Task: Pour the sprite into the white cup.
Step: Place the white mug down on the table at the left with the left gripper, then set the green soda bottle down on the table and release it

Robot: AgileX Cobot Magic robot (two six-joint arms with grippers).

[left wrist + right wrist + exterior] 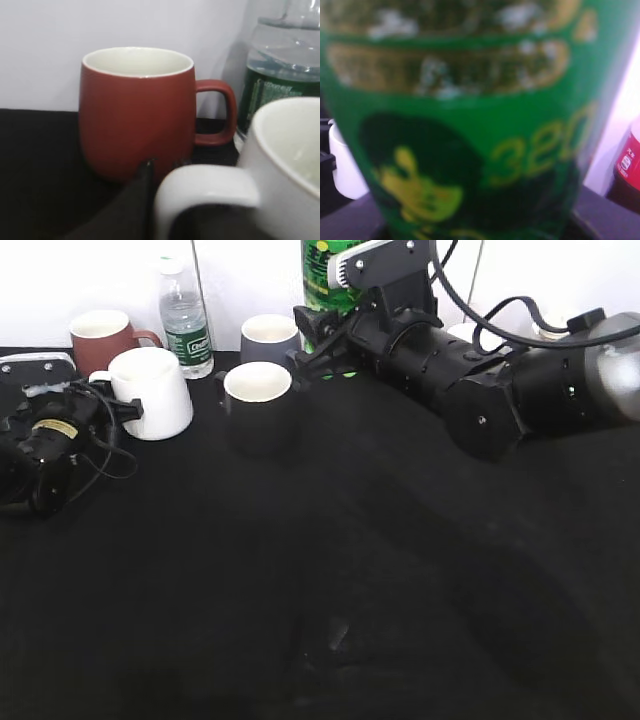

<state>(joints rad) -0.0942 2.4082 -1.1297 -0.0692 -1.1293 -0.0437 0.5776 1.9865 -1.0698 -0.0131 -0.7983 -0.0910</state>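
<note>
Sprite [322,270] mostly hidden behind right gripper [322,352], grip seemingly unclear.

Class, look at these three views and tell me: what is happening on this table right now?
The right arm has reached to the back of the table, its gripper at the green Sprite bottle, whose label fills the right wrist view; whether it is gripped cannot be told. The left gripper is opening by the handle of the white mug, which stands upright beside a red mug and a water bottle. Nothing is being poured.
</note>
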